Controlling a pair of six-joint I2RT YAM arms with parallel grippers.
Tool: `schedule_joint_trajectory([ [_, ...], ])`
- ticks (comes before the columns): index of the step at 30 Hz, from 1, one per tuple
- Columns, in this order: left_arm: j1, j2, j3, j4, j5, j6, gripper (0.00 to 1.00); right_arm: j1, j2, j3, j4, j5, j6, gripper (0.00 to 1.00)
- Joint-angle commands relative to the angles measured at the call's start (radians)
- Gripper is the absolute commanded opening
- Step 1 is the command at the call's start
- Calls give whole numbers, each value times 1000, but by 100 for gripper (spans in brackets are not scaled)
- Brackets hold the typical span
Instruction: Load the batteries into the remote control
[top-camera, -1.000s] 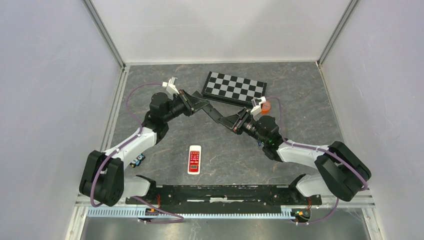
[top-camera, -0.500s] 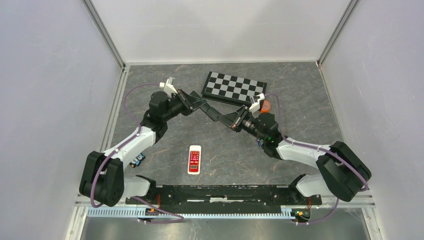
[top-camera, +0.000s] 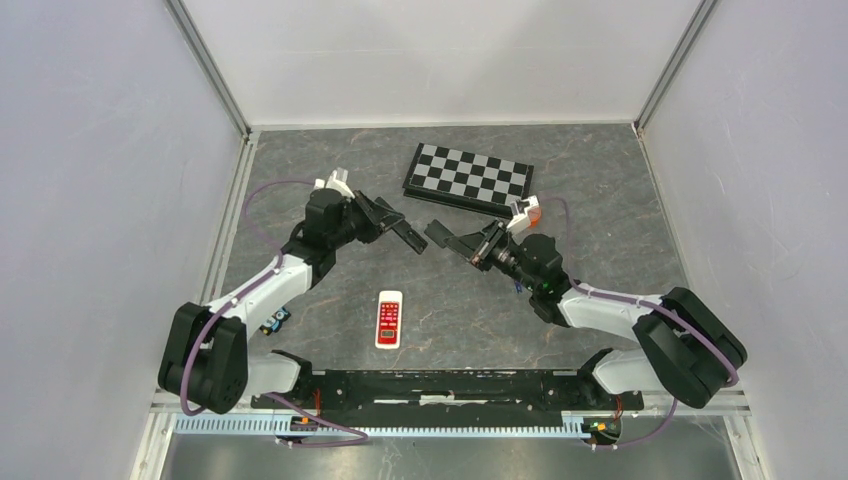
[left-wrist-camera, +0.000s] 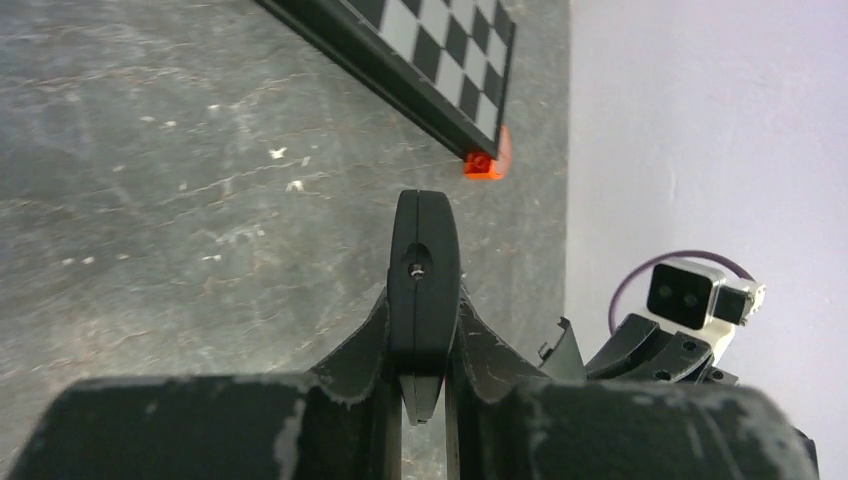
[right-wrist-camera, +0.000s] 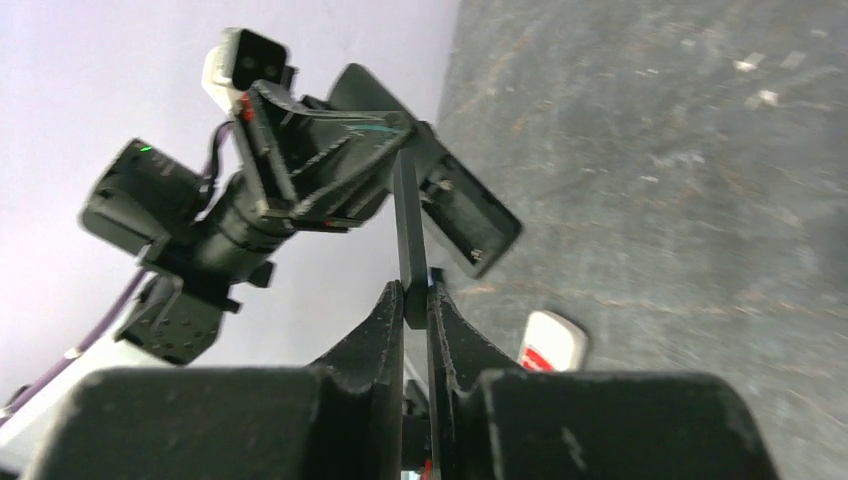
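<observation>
Left wrist view: the left gripper at the bottom centre has its fingers clamped on a black remote. The remote is seen edge-on and points up the frame. Beyond it is the grey table. A chessboard runs across the top, with a small orange-red object at its near corner.

Right wrist view: the right gripper at the bottom centre has its fingers pinched on a thin black panel, which stands upright. Its top edge is just beside the black remote, held by the left gripper in the upper left. A white and red remote lies on the table to the lower right.

Overhead view: the two grippers face each other in the middle of the frame. The black remote is held left of centre and the panel right of centre, with a small gap between them. The white and red remote lies below them, and the chessboard is above.
</observation>
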Motion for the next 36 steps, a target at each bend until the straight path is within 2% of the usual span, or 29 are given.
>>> schedule_joint_trajectory([
  [1, -1, -54, -29, -32, -112, 59, 2, -17, -30, -51, -128, 65, -63, 0],
  [8, -2, -71, -41, 66, -4, 86, 2, -84, 7, -111, -266, 59, -121, 0],
  [16, -2, -108, -113, 320, 160, 92, 2, -94, 22, -116, -384, 52, -202, 3],
  [19, -1, -99, -140, 390, 190, 71, 2, -94, 1, -108, -449, 79, -254, 17],
  [22, 0, -82, -169, 504, 245, 43, 2, -93, -23, -97, -504, 81, -305, 42],
  [26, -1, -58, -168, 597, 315, 31, 2, -94, -111, -76, -549, 85, -406, 62],
  [29, -2, -48, -161, 621, 348, 28, 2, -93, -199, -28, -572, 43, -519, 73],
  [31, -3, -47, -154, 631, 371, 28, 2, -92, -249, -10, -501, -74, -603, 81],
  [33, -6, -49, -140, 646, 417, 35, 2, -93, -279, -18, -337, -288, -679, 86],
  [36, -11, -74, -85, 568, 524, 87, 2, -84, -276, 2, -193, -542, -679, 89],
])
